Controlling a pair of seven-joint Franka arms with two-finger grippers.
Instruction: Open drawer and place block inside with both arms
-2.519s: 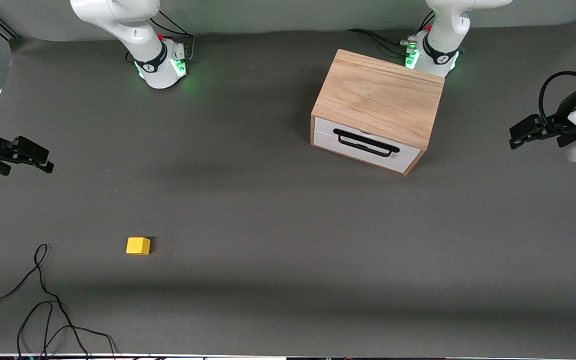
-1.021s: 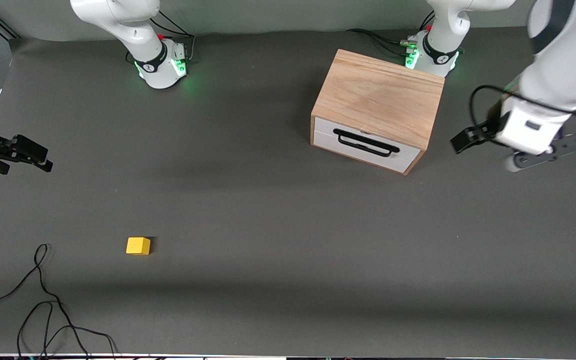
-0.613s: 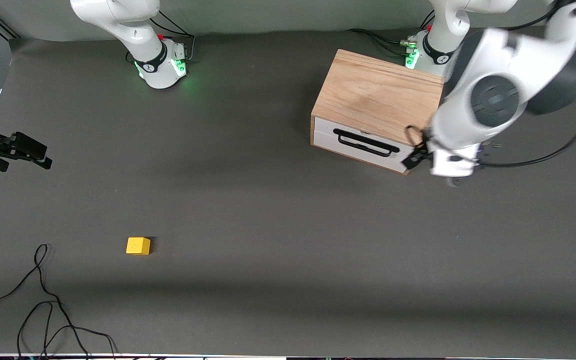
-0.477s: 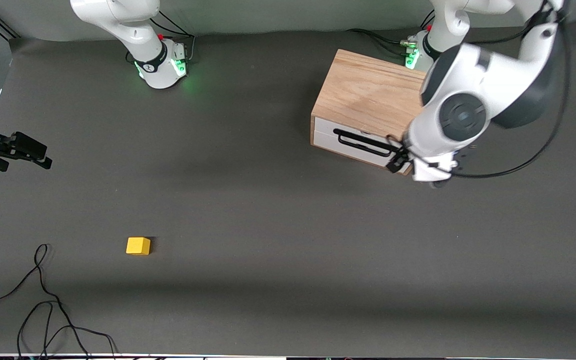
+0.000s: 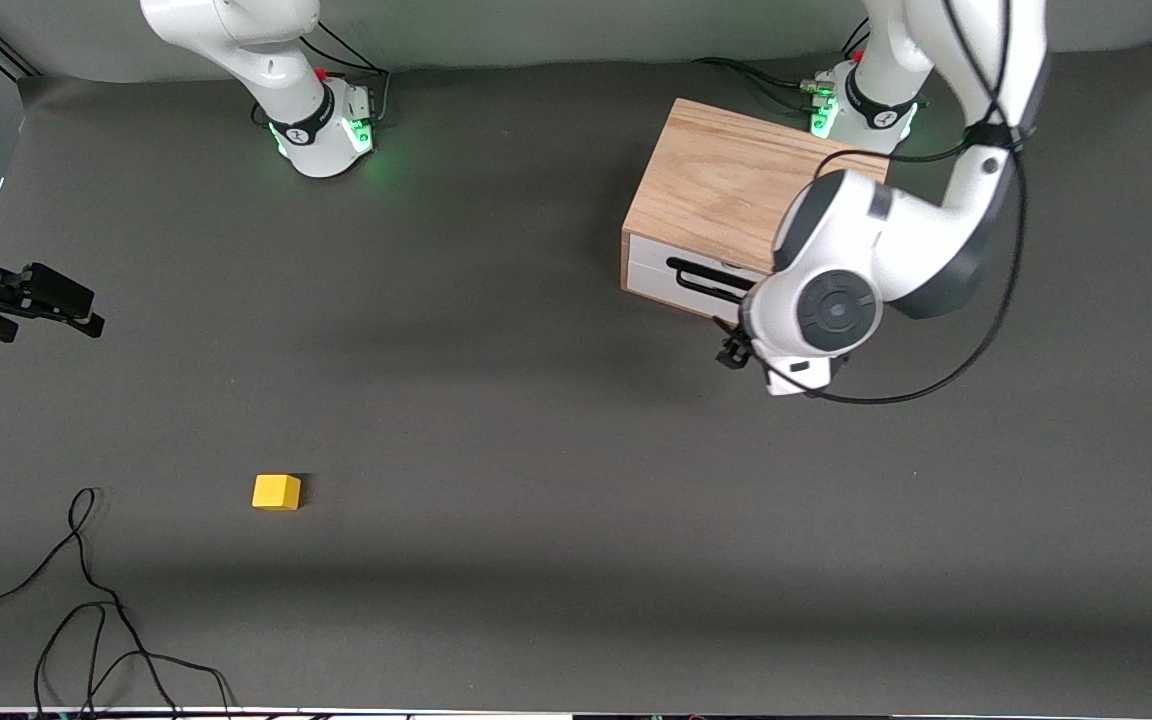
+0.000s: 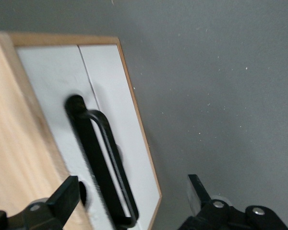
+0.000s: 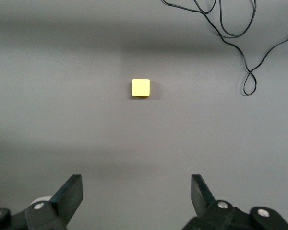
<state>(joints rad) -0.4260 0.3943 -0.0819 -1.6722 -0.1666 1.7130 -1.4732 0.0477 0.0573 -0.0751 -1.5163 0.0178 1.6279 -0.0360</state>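
Yellow block [image 5: 276, 492]; white drawer [image 5: 671, 281] front, black handle [image 5: 708, 281]; oak box [image 5: 721, 190].

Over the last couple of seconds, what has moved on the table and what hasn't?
The left arm swung in from its end of the table, and its tool, open, is now in front of the drawer, at the handle but not gripping it. The drawer stayed shut, the block stayed put, and the right tool, open, kept waiting at its end of the table.
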